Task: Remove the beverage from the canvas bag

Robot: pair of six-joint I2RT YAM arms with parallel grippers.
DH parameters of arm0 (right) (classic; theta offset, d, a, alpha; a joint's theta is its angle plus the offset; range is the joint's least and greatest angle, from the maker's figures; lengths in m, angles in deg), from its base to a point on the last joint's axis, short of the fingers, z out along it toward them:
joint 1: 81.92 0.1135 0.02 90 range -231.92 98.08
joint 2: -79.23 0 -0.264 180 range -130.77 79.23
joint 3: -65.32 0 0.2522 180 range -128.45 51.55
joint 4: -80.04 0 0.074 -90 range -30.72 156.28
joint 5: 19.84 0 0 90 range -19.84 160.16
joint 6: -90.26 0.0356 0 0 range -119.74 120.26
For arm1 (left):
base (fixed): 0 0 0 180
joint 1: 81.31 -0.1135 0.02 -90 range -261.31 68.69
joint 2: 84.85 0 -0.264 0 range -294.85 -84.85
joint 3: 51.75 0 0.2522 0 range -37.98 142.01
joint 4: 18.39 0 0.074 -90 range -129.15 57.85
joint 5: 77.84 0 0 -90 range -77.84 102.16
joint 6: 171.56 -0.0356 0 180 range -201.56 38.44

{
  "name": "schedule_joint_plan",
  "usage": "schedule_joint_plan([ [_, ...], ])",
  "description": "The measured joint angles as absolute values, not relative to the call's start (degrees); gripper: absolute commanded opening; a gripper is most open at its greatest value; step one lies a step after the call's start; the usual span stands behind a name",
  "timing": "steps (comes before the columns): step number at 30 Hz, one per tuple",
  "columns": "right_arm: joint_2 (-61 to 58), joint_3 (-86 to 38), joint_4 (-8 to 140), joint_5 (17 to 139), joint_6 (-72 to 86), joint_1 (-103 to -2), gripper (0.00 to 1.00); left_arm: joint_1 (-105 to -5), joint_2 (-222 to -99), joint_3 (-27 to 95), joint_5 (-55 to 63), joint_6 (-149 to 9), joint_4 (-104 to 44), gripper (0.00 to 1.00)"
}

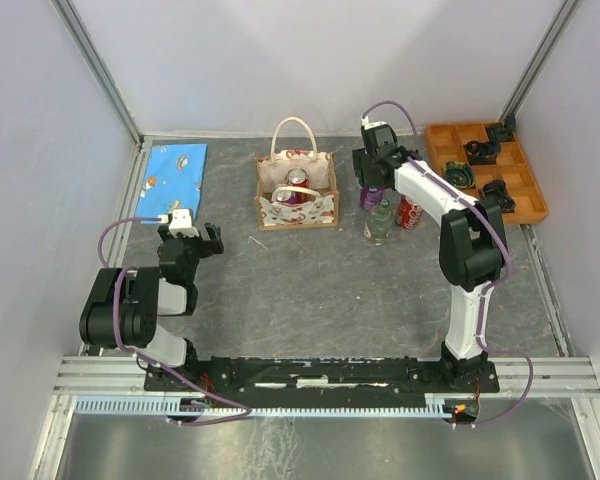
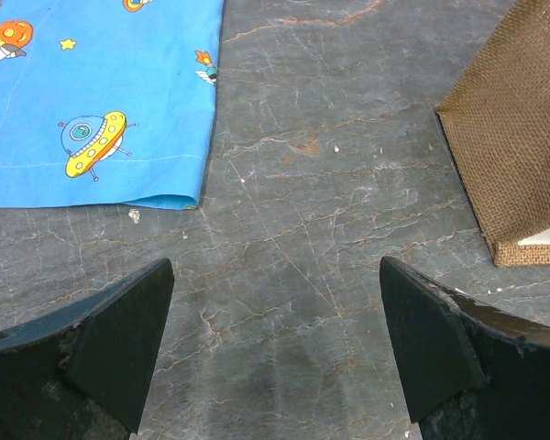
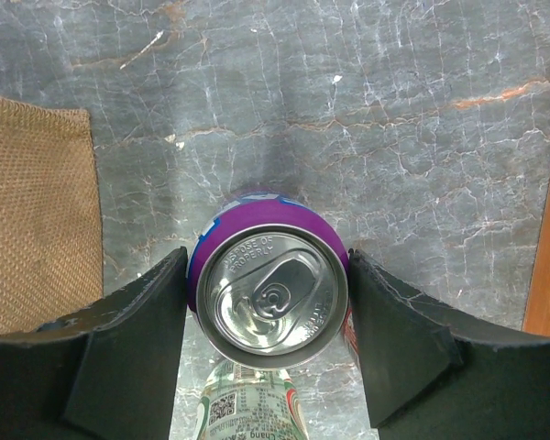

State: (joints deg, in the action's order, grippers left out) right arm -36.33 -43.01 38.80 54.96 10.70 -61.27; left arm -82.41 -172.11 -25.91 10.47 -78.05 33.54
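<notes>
Above the table, canvas bag (image 1: 298, 212): upright near the back, handles up, two cans inside it.
Top view, right gripper (image 1: 371, 185): to the right of the bag and apart from it, over a purple can (image 1: 370, 200).
Top view, neighbours: a clear bottle (image 1: 379, 222) and a red can (image 1: 409, 212) just beside the purple can; orange tray (image 1: 525, 185) far right; blue cloth (image 1: 173, 180) far left.
Top view, left gripper (image 1: 192, 240): low, near the cloth.
Left wrist, left gripper (image 2: 275, 339): jaws wide apart, nothing between them but bare table; blue cloth (image 2: 101, 92) ahead on the left, canvas bag (image 2: 518, 137) corner on the right.
Right wrist, right gripper (image 3: 268, 302): both fingers pressed against the purple can (image 3: 273, 298), gripping it upright, outside the bag.
Right wrist, surroundings: canvas bag (image 3: 37, 220) at the left edge, clear bottle (image 3: 243, 403) just below the can, orange tray (image 3: 545, 238) at the right edge.
</notes>
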Motion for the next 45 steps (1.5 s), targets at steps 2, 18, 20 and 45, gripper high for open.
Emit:
schedule_joint_plan([
  [2, -36.3, -42.7, 39.5, 54.8, 10.8, -61.3, 0.6, -82.4, -172.1, -25.9, 10.5, -78.1, 33.5, 0.99],
  [18, -36.0, -42.0, 40.0, 53.1, 11.4, -61.3, 0.93, -82.4, -172.1, -25.9, 10.5, -78.1, 33.5, 0.99],
  [20, -36.0, -42.8, 39.6, 53.0, 11.3, -61.3, 0.93, -82.4, -172.1, -25.9, 10.5, -78.1, 33.5, 0.99],
  [45, -34.1, -66.3, 36.7, 61.5, 9.8, -49.1, 0.83, -82.4, -172.1, -25.9, 10.5, -78.1, 33.5, 0.99],
])
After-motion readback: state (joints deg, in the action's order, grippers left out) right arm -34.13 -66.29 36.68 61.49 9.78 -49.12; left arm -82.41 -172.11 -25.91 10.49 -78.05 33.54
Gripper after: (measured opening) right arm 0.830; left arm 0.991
